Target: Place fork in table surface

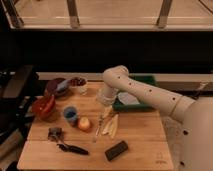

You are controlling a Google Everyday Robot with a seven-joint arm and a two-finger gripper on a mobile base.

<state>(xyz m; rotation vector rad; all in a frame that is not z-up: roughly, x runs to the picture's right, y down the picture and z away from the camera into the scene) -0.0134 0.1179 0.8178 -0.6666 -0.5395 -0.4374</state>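
The fork [98,128] lies flat on the table surface [141,140], near its middle, with its thin handle running towards the near edge. Just to its right lie the yellow strips [111,126], close beside it; whether they touch cannot be told. To its left sits an orange fruit [84,123], and further left a blue cup [70,115] and a red bowl [44,106].

The gripper [106,111] hangs pointing down just above and behind the fork's far end. Whether it is open or closed, or touches the fork, cannot be told. The white arm [150,95] reaches in from the right, passing over the green tray [151,80] at the table's far right side.

Towards the near edge lie a black-handled utensil [71,147] and a black block [116,150]. A small mark [160,161] sits at the near right corner. At the far left stand a dark dish [56,86] and a small bowl [77,82].
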